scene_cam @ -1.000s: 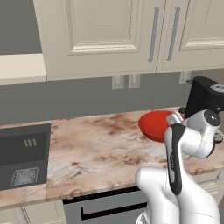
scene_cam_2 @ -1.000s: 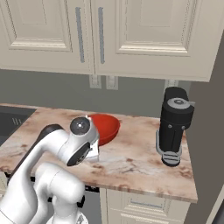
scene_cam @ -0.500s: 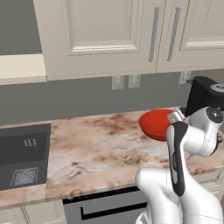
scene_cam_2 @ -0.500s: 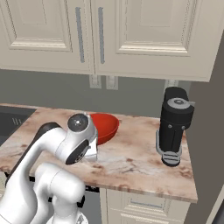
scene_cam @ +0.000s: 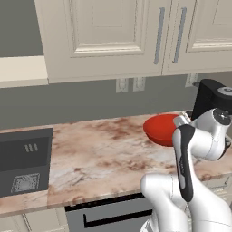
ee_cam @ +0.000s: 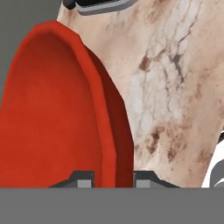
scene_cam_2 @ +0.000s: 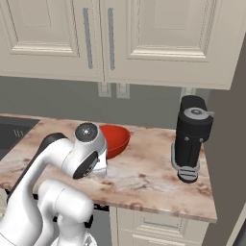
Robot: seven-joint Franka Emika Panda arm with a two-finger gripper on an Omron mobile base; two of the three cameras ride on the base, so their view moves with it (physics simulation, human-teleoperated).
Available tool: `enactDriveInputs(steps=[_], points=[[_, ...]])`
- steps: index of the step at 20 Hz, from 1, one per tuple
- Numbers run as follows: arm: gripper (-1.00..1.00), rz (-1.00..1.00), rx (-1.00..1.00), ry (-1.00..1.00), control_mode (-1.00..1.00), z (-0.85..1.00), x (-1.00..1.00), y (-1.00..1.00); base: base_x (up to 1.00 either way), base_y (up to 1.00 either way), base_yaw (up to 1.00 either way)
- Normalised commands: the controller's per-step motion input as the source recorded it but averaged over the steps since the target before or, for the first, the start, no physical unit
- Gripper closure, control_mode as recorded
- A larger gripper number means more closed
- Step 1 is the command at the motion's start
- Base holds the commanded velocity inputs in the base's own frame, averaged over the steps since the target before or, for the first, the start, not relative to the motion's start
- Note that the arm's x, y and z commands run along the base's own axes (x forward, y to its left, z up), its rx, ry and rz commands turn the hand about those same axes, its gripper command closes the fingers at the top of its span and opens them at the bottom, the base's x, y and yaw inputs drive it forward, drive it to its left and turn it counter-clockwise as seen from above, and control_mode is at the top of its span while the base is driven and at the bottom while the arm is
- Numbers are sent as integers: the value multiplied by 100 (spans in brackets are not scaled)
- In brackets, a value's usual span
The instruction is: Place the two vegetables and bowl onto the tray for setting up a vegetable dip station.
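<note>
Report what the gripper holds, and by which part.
The gripper is shut on the red bowl, pinching its rim: one finger inside the wall, one outside.

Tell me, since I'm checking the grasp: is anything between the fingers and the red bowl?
Nothing visible is. In the hand view the fingers straddle the rim of the smooth red round bowl, shut on it, above the marbled counter.

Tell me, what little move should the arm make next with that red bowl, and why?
Probably lift it a bit higher. The gripper is shut on the bowl, its fingertips either side of the rim, and the bowl hangs tilted just above the counter, so clearance should come before carrying.
</note>
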Motion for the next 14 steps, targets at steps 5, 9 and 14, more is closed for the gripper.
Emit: enactDriveInputs(steps=[5, 9, 14], points=[[100, 0, 0, 0, 100, 0, 0, 0, -27, 0, 0], [100, 0, 0, 0, 100, 0, 0, 0, -67, 9, 0], [100, 0, 0, 0, 100, 0, 0, 0, -61, 57, 0]])
